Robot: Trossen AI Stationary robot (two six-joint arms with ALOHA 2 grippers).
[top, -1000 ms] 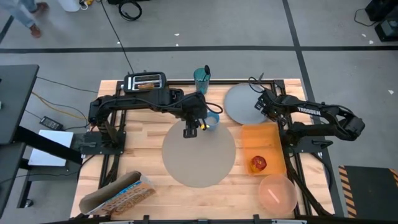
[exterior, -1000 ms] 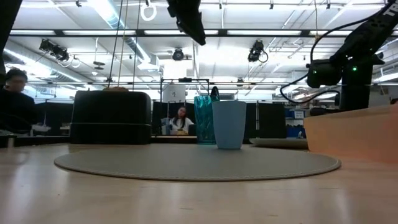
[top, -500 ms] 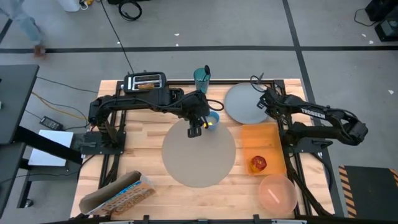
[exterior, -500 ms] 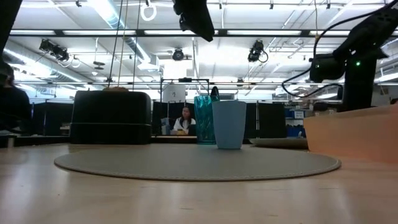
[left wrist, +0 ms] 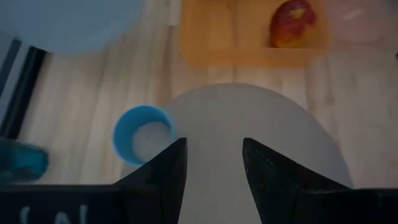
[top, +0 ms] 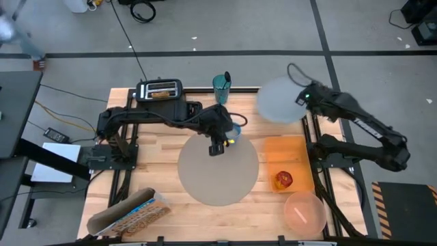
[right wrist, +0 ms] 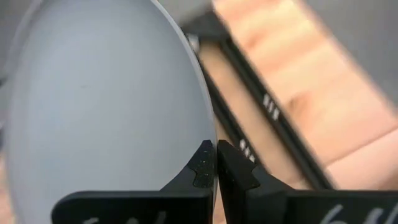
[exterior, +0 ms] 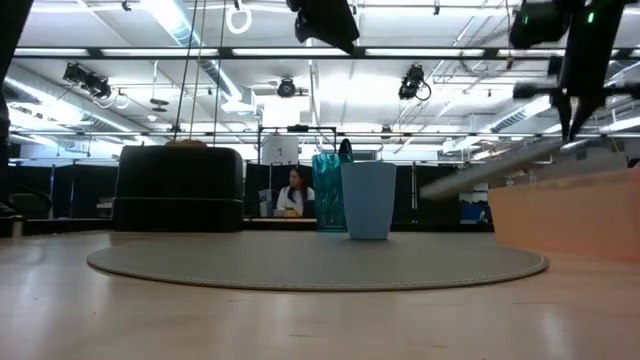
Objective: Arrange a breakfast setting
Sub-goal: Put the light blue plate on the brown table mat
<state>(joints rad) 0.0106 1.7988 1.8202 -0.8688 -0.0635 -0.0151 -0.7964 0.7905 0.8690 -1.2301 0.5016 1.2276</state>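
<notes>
A: Pinching the plate (top: 278,107) by its rim, the right gripper (right wrist: 216,163) lifts it at the frame's upper right, probably headed for the placemat (top: 218,171)?

B: Yep. Left gripper (top: 217,145) hovers at the placemat's top edge, fingers (left wrist: 163,163) partly apart, empty, beside the cup (left wrist: 143,130).

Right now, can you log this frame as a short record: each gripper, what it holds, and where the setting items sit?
right gripper: shut on the rim of the grey plate, plate lifted off the table and tilted
left gripper: jaws apart, empty, above the far edge of the placemat
light-blue cup: upright at the placemat's far edge
red apple: in the orange tray
pink bowl: near right corner of the table
toaster: far left, toast in a slot
</notes>
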